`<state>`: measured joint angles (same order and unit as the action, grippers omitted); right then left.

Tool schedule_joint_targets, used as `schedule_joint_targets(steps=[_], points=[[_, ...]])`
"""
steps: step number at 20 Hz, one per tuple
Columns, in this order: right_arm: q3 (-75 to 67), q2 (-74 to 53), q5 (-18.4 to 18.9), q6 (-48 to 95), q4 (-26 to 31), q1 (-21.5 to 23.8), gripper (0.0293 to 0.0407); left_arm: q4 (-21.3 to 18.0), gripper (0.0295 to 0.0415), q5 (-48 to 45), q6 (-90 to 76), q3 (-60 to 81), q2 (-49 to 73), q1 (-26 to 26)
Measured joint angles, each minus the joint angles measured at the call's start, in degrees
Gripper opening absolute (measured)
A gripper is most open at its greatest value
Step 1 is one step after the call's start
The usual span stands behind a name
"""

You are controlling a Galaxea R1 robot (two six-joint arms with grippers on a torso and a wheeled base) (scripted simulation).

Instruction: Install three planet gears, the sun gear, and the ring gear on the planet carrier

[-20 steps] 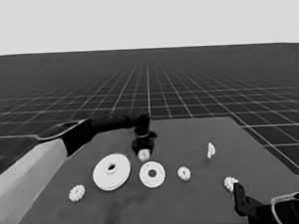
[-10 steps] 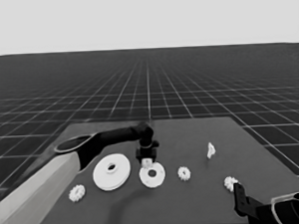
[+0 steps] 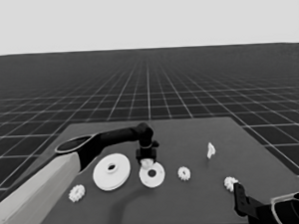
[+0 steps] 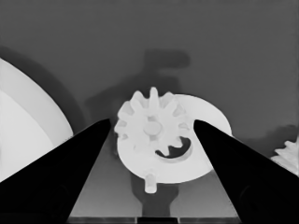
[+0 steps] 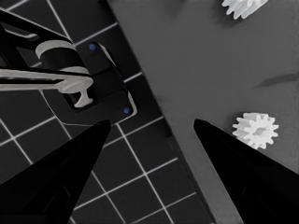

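My left gripper hangs over the far edge of the smaller round part, open around a small toothed gear. In the left wrist view the gear sits between the two fingers of that gripper, covering part of the smaller round part and its hole. The larger round part lies just left of the smaller one. Three more gears lie loose: front left, right of the smaller part, and front right. My right gripper waits open at the table's front right corner.
A thin white piece lies towards the back right. The left arm's pale grey part fills the lower left corner. The right wrist view shows two gears near the table's edge, and dark machinery past it.
My left gripper has come nearer and lower with the gear, from behind the smaller round part to over its far edge. The right arm has not moved.
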<state>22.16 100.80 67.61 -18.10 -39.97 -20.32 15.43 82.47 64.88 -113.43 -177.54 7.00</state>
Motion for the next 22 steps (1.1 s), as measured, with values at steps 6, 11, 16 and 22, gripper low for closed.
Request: schedule_joint_targets(steps=[6,11,16,22], points=[[0.0,0.0,0.0,0.0,0.0,0.0,0.0385,-4.38,0.0385,3.05,3.1,5.66,1.9,-5.15],[0.0,0.0,0.0,0.0,0.0,0.0,0.0385,-6.98,0.0385,4.1,3.78,6.87,2.23,-8.04],[0.0,0.0,0.0,0.0,0.0,0.0,0.0385,-4.81,0.0385,5.24,14.14,50.73,37.18,-6.41],[0.0,0.0,0.0,0.0,0.0,0.0,0.0385,-5.31,0.0385,0.83,-7.35,53.53,60.54,-5.34]])
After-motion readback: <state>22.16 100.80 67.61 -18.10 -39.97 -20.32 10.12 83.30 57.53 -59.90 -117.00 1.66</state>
